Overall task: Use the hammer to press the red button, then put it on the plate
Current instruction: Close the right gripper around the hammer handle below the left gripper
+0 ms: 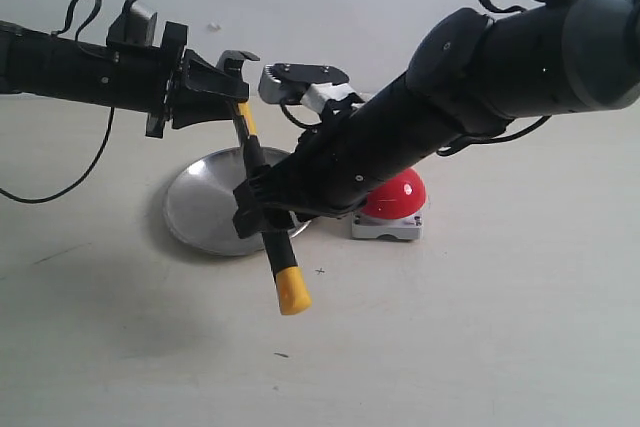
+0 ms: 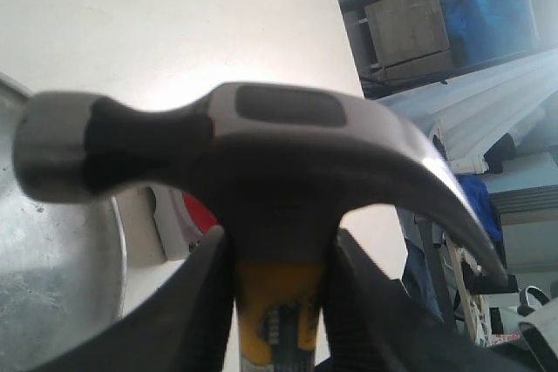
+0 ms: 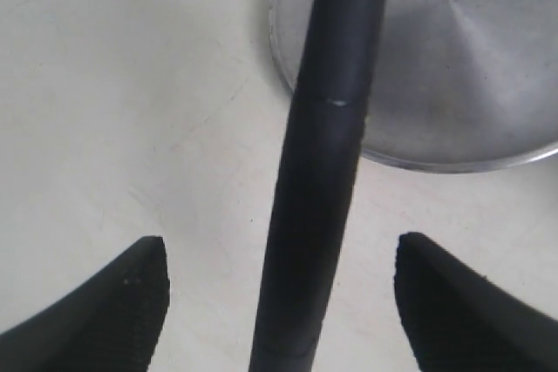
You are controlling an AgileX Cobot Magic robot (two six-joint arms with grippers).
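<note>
**Exterior view.** The hammer (image 1: 254,157) hangs in the air near the middle of the frame. Its head is up and its yellow end (image 1: 292,292) is down, tilted toward the lower right. The left end effector (image 1: 230,95) reaches in from the left edge and pinches the hammer just below the head. The right end effector (image 1: 268,215) comes down from the upper right and sits around the lower handle; from here I cannot tell whether it touches. The plate (image 1: 200,212) lies on the table (image 1: 480,327) behind the handle, left of centre. The red button (image 1: 398,193) sits just right of the plate, partly hidden by the right arm.

**Left wrist view.** The hammer head (image 2: 261,154) fills the picture, close and blurred. The left end effector (image 2: 279,311) has its black fingers (image 2: 205,311) pressed against both sides of the yellow neck. Beyond the striking face are part of the plate (image 2: 52,285) and a sliver of the red button (image 2: 199,215).

**Right wrist view.** The black handle (image 3: 324,172) runs between the fingers (image 3: 105,302) of the right end effector (image 3: 281,250). They are spread wide, and pale table (image 3: 131,111) shows on each side of the handle, so neither finger touches it. The handle crosses above the rim of the plate (image 3: 471,67).
</note>
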